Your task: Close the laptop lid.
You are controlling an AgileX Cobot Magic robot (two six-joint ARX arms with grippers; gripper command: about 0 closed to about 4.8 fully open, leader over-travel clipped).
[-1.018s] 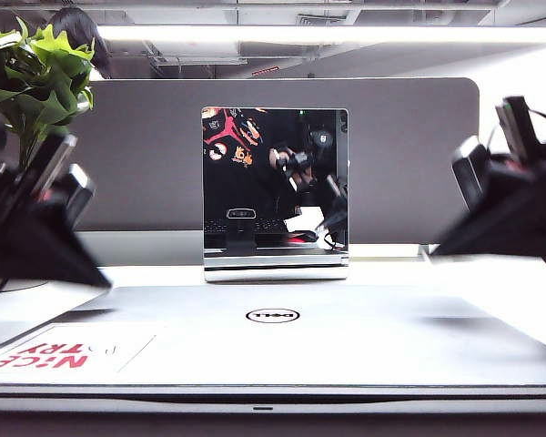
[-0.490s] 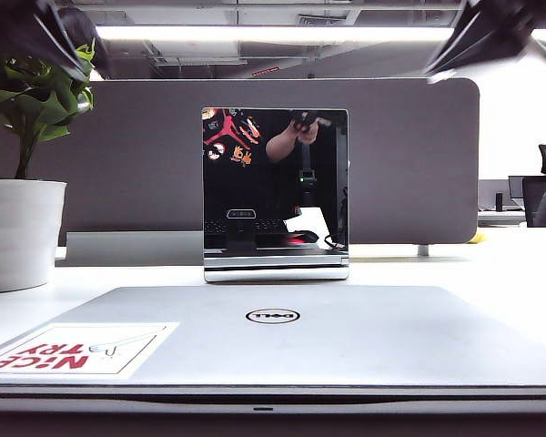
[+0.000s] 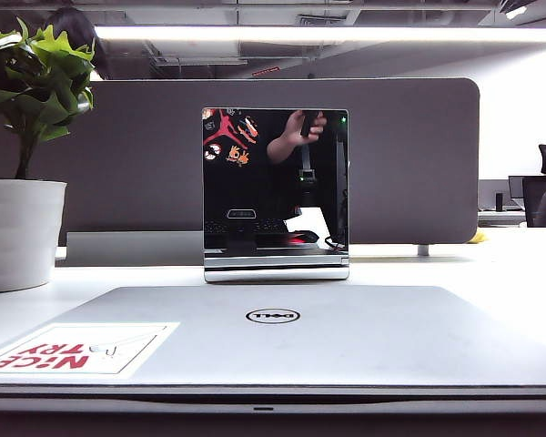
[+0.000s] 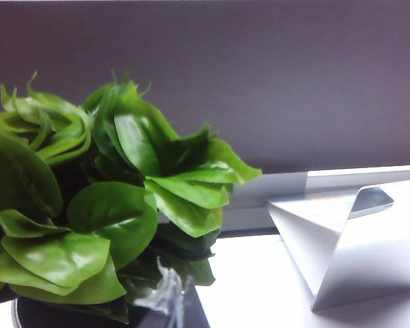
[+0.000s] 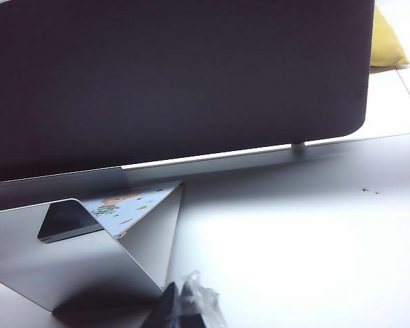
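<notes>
Laptop lid lies flat and shut on the white bench, filling the near part of the exterior view. Surface silver-grey, black oval logo near centre, white sticker with red "NICE TRY" lettering at the near left corner. Front edge of lid sits down against the base, dark seam only.

Behind the lid, well apart from it, an upright mirror-like black panel stands on a silver base, reflecting a keyboard and a raised arm. Grey partition runs across the rear of the bench. Potted plant in a white pot stands at the left, beside the lid's far left corner.

Left hand: not seen in exterior view. Left wrist view shows only the finger tips at the frame edge, dark with clear covering, close by the plant's green leaves. Tips appear drawn together, nothing between them, but so little shows that open or closed state cannot be told. Silver folded stand of the panel sits on the bench nearby.

Right hand: also out of exterior view. Right wrist view shows dark finger tips lying close together, clear wrap on them, above bare bench beside the panel's silver stand. Gripping nothing visible; state cannot be told w/ certainty. Yellow object lies beyond the partition's end.
</notes>
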